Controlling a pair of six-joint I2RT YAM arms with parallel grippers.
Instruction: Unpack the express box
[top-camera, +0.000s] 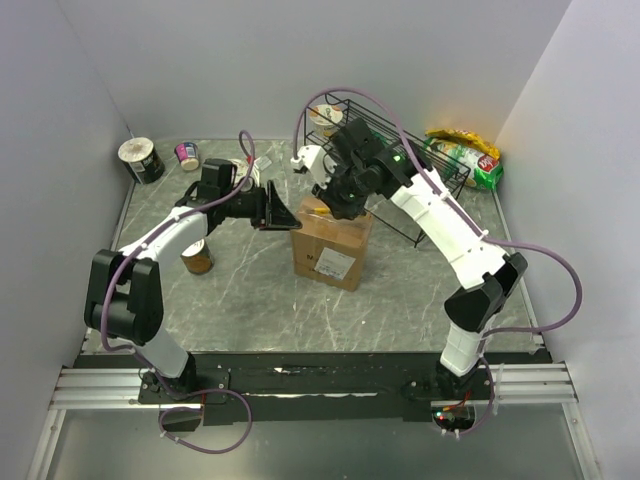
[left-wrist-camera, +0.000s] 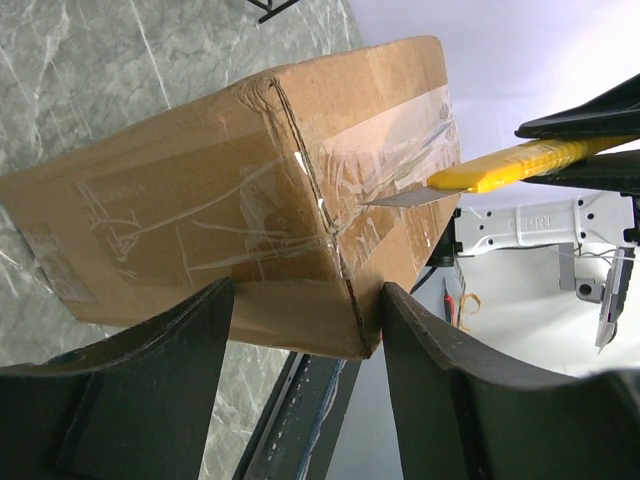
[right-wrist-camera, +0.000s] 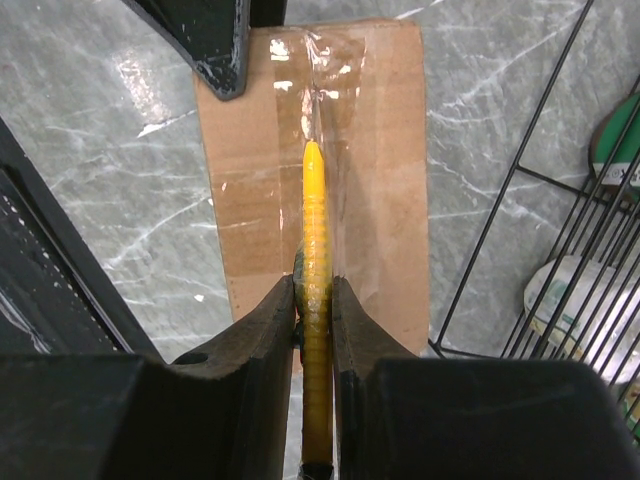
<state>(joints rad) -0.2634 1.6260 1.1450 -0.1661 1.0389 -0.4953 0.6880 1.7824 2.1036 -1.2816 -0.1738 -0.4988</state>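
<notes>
The right gripper (right-wrist-camera: 314, 290) is closed narrowly on a yellow utility knife (right-wrist-camera: 316, 230), which runs straight out ahead of its fingers. Directly below and ahead of this gripper lies the express box (right-wrist-camera: 370, 150), a brown carton standing on the worktop (top-camera: 250, 295). The knife lies along the strip of clear tape (right-wrist-camera: 290, 120) on the top face. In the left wrist view the blade (left-wrist-camera: 400, 198) meets the taped seam near the box's edge.

The left gripper (left-wrist-camera: 305, 300) stands wide, with a corner of the box in the gap between its fingers. One finger is beside the side face and the other beside the taped face. Whether either finger presses on the cardboard cannot be told. A white label (top-camera: 335, 263) is on the box face turned towards the arm bases.

The worktop is grey stone-patterned sheet with pale veins, slightly glossy. Plain pale walls (top-camera: 300, 60) enclose it at the back and on both sides. To the outer side of the right gripper, just beside the box, stands a black wire rack (right-wrist-camera: 540, 200). Below the left arm, well apart from the box, a can (top-camera: 197, 257) stands on the worktop.
</notes>
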